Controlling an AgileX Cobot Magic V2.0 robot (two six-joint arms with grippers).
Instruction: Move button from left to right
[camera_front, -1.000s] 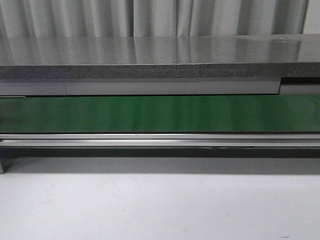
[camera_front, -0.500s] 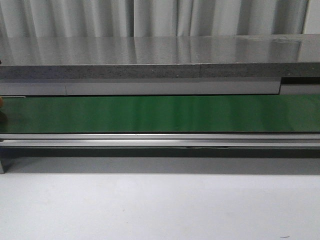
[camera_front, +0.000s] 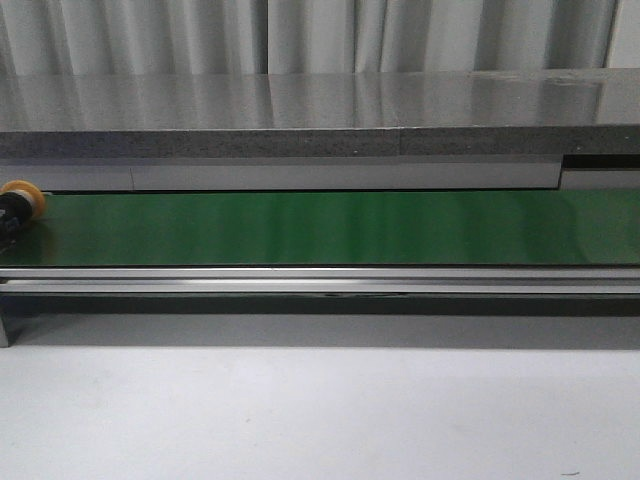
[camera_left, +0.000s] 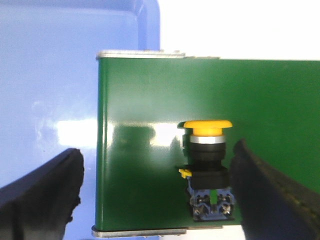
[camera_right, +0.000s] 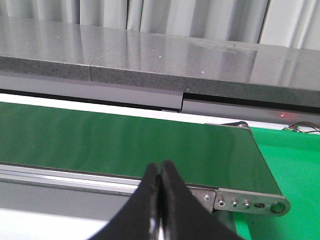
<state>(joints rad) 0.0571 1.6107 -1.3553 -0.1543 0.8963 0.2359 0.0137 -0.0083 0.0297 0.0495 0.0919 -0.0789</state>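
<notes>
The button (camera_left: 207, 162) lies on its side on the green conveyor belt (camera_left: 145, 100), near the belt's left end, with its yellow-orange head (camera_left: 207, 127) above the dark body and a small green mark at its base. My left gripper (camera_left: 157, 167) is open wide over that end. One finger (camera_left: 260, 190) is close beside the button, and the other (camera_left: 45, 190) hangs off the belt's end. In the front view the button (camera_front: 20, 202) shows at the far left of the belt (camera_front: 330, 228). My right gripper (camera_right: 160, 172) is shut and empty in front of the belt's right end (camera_right: 250, 165). Neither gripper shows in the front view.
A grey stone counter (camera_front: 320, 115) runs behind the belt. A metal rail (camera_front: 320, 280) borders its front, with a white table (camera_front: 320, 410) before it. A blue bin (camera_left: 55, 75) lies past the left end and a green surface (camera_right: 295, 165) past the right end.
The button has come into the front view at the belt's left edge and moved a little to the right. My left gripper has risen and opened wider.
</notes>
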